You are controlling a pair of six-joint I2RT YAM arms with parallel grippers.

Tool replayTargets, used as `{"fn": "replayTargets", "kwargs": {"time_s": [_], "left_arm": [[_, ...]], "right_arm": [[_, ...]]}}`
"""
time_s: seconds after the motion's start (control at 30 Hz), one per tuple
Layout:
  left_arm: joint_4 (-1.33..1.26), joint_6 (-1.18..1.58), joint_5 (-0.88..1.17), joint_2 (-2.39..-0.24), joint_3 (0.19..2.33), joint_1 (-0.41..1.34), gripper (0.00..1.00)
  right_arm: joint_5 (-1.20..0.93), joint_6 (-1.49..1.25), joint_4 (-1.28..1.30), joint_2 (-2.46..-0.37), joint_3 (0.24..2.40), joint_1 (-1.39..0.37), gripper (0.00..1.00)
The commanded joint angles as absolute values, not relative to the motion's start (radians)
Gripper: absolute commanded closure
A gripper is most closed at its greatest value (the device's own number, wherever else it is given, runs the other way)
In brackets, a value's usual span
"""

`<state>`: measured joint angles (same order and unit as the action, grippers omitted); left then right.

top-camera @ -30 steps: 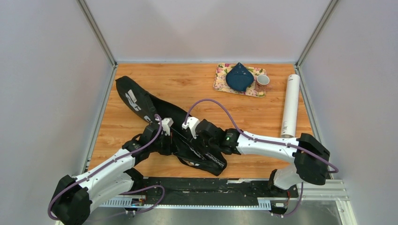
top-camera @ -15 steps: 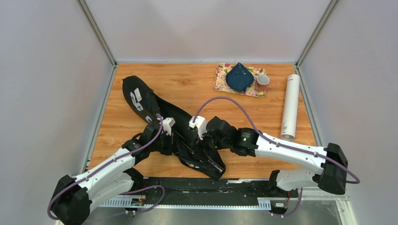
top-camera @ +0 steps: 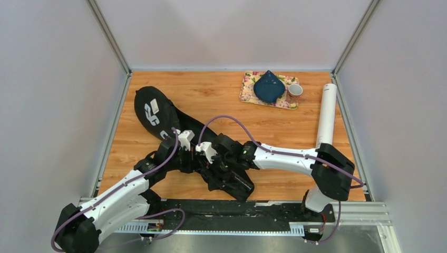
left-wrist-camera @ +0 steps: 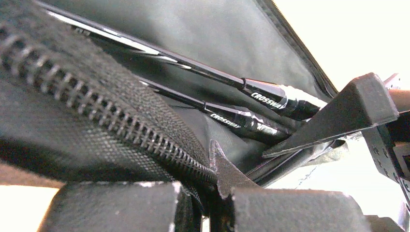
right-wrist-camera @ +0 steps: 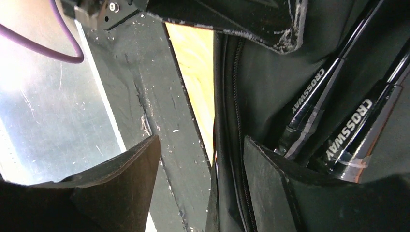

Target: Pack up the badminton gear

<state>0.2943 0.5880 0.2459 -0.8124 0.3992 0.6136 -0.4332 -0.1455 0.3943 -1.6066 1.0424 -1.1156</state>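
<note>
Long black cover (top-camera: 158, 113) aslant on the wooden surface (top-camera: 295, 126), wide end at ten o'clock, narrow end down at six, close to the arms' bases. Zip undone along the narrow half, mouth gaping.

Inside, two rackets (left-wrist-camera: 227, 121) side by side. Only thin shafts and lettered upper handles on show, heads hidden deeper in the cover.

Left arm in from seven o'clock, right arm in from four, both meeting over the cover's narrow half.

Left gripper (left-wrist-camera: 209, 191) pressed together on the cover's zipped edge, zip teeth running straight into the pinch.

Right gripper (right-wrist-camera: 200, 145) just at five o'clock of the left one, jaws apart, astride the opposite edge of the mouth. One finger (right-wrist-camera: 121, 193) outside, short of the black rail (right-wrist-camera: 159, 121) at the near edge. The other within the cover, right beside the racket handles. Cannot tell whether either finger touches the fabric.

White tube (top-camera: 327, 110) lying along the three o'clock edge of the surface, well apart from the cover, near end behind the right arm's elbow.

Flowered tray (top-camera: 246, 95) at one o'clock, with a blue cloth (top-camera: 269, 87) on it and a small cup (top-camera: 294, 90) at its three o'clock end.
</note>
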Motion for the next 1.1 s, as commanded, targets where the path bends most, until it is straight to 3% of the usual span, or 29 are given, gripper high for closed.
{"fn": "replayTargets", "kwargs": {"time_s": [0.0,0.33,0.57,0.83,1.07], "left_arm": [[0.199,0.566,0.226,-0.769,0.385,0.618,1.0],[0.132,0.558,0.224,-0.749,0.353,0.618,1.0],[0.159,0.56,0.109,-0.726,0.371,0.617,1.0],[0.081,0.601,-0.066,-0.695,0.341,0.618,1.0],[0.038,0.629,-0.123,-0.707,0.348,0.618,1.0]], "right_arm": [[-0.425,-0.098,0.374,-1.644,1.104,-1.109,0.3],[-0.373,-0.003,0.419,-1.738,1.178,-1.109,0.29],[-0.491,0.011,0.451,-1.675,1.085,-1.111,0.5],[-0.623,-0.032,0.561,-1.537,1.039,-1.1,0.62],[-0.698,-0.06,0.581,-1.493,0.996,-1.089,0.83]]}}
